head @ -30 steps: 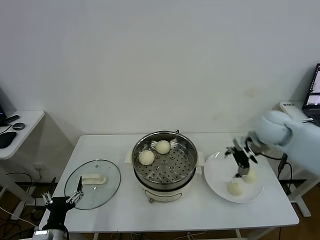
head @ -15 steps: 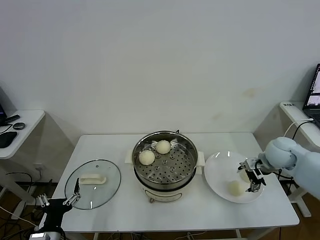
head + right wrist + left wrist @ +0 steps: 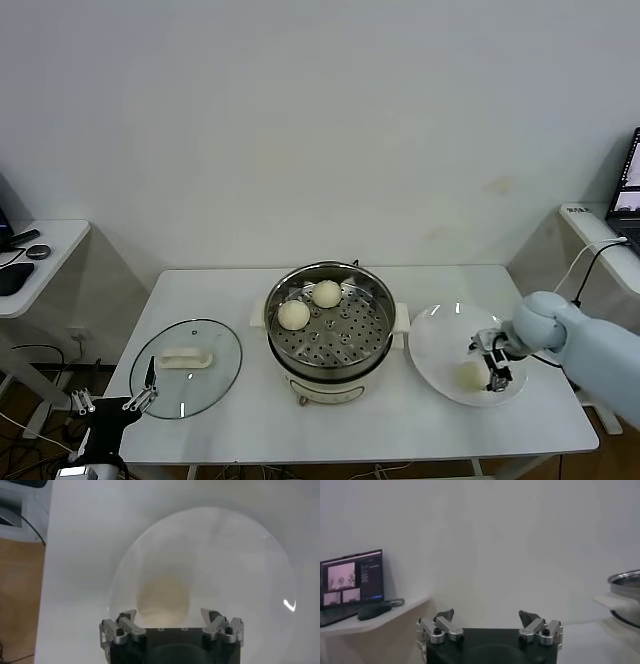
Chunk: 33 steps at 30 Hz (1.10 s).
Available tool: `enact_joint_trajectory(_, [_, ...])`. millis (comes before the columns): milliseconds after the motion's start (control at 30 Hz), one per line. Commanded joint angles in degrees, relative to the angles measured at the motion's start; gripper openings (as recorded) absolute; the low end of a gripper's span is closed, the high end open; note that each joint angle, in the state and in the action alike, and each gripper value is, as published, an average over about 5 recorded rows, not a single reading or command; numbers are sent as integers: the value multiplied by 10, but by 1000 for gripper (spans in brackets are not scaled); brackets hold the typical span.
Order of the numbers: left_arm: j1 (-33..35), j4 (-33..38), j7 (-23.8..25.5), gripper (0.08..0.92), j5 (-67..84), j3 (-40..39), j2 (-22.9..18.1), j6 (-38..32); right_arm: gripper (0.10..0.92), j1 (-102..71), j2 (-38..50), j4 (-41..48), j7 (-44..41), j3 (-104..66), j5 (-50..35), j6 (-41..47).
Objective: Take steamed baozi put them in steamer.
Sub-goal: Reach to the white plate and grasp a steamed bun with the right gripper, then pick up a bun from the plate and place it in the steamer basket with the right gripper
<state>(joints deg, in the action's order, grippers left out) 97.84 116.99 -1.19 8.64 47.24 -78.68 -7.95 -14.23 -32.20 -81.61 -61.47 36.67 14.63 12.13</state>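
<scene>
1. The right gripper is down over the white plate at the right of the table, its fingers spread on either side of a bun without yet pinching it.
2. A second plate bun lies just beside, toward the far side.
3. Two more baozi sit on the perforated tray at the far left of the steamer.
4. The left gripper hangs spread open off the near left corner, by the glass lid.
</scene>
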Motion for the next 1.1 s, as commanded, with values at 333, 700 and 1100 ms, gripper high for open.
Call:
enact_joint_trajectory(333, [0, 0, 1, 823, 0, 0, -1, 0, 507, 1, -12, 9, -22, -8, 6, 14])
enact_joint_trajectory(700, [-3, 1, 2, 823, 2, -3, 1, -1, 415, 162, 34, -22, -76, 43, -81, 0])
enact_joint_trajectory(1100, [-11, 3, 4, 823, 5, -11, 6, -1, 424, 465, -73, -18, -103, 160, -215, -55])
